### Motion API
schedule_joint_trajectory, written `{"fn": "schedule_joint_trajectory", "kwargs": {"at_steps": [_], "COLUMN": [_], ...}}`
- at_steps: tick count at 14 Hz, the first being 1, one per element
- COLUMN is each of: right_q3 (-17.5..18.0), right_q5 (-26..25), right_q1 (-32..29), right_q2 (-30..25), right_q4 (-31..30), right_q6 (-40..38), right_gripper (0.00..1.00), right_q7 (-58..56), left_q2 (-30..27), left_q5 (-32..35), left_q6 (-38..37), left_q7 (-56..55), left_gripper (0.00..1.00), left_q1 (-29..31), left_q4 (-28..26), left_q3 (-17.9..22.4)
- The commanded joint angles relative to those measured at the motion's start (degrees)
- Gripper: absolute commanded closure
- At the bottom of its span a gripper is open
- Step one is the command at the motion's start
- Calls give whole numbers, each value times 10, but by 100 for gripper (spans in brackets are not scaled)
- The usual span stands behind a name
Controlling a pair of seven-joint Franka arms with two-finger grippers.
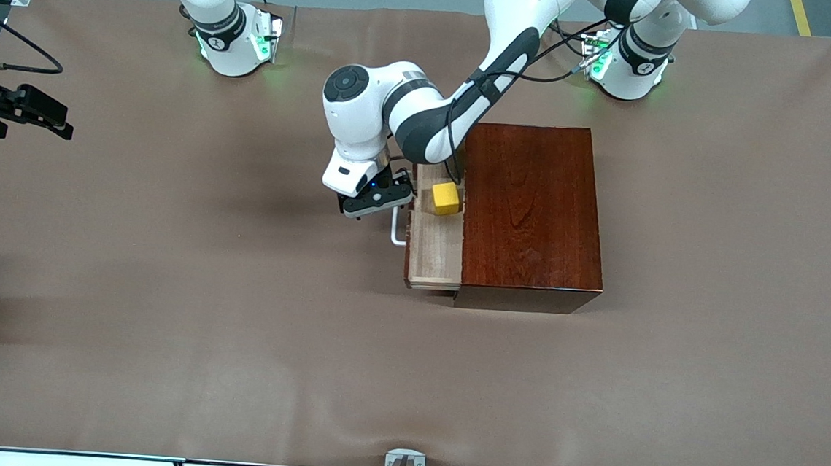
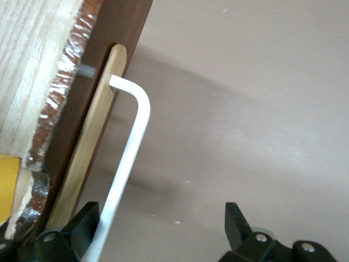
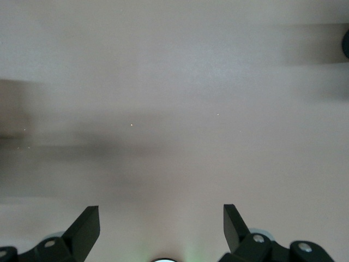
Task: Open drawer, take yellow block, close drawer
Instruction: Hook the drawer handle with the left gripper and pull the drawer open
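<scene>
Brown paper-covered bench (image 1: 160, 332) carried everything. Biggest item on it: dark reddish-brown polished wooden box (image 1: 530, 212), sitting a bit toward the left arm's end from the bench middle, closer to the edge where the robot bases stood than to the front-camera edge.

Its single drawer (image 1: 434, 253), pale light-wood inside, was pulled partway out of the box side that faces the right arm's end of the bench. White U-shaped handle (image 1: 396, 233) stuck out from the drawer front, one end hidden under the gripper in the front view; in the left wrist view the handle (image 2: 128, 158) ran along a light wooden strip on the dark drawer front.

White left arm came from its base at the top bench edge, reached across the box corner and bent down at the drawer front. Left gripper (image 1: 376, 202) was over the handle, beside the drawer front; fingers spread apart, holding nothing. Left wrist view: one black finger (image 2: 87, 218) sat right at the handle bar, contact not clear, the other finger (image 2: 235, 221) well apart over bare bench.

Right arm waited at the right arm's end of the bench; right gripper (image 1: 32, 113) up over the bench near that end edge, fingers wide apart and empty, only bare bench under them in the right wrist view (image 3: 161, 226).

Small bright yellow cube (image 1: 446, 198) lay inside the open drawer, resting on its floor in the half farther from the front camera, close to the box face, near the left gripper but not touched by it.
</scene>
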Motion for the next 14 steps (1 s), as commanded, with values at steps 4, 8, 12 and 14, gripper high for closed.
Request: {"fn": "schedule_joint_trajectory", "kwargs": {"at_steps": [4, 8, 12, 14], "right_q3": [10, 10, 10, 9], "right_q5": [-10, -10, -12, -13], "right_q1": [-15, -17, -18, -18], "right_q2": [4, 5, 18, 20], "right_q4": [3, 3, 5, 5], "right_q6": [0, 2, 3, 4], "right_gripper": [0, 0, 0, 0], "right_q7": [0, 0, 0, 0], "left_q2": [30, 31, 21, 21], "left_q5": [-16, -16, -20, -10], "left_q6": [100, 128, 106, 86], "left_q7": [-45, -49, -53, -50], "left_gripper": [0, 0, 0, 0], "left_q1": [-7, -8, -9, -10], "left_q4": [27, 27, 23, 22], "left_q3": [-7, -10, -1, 13]}}
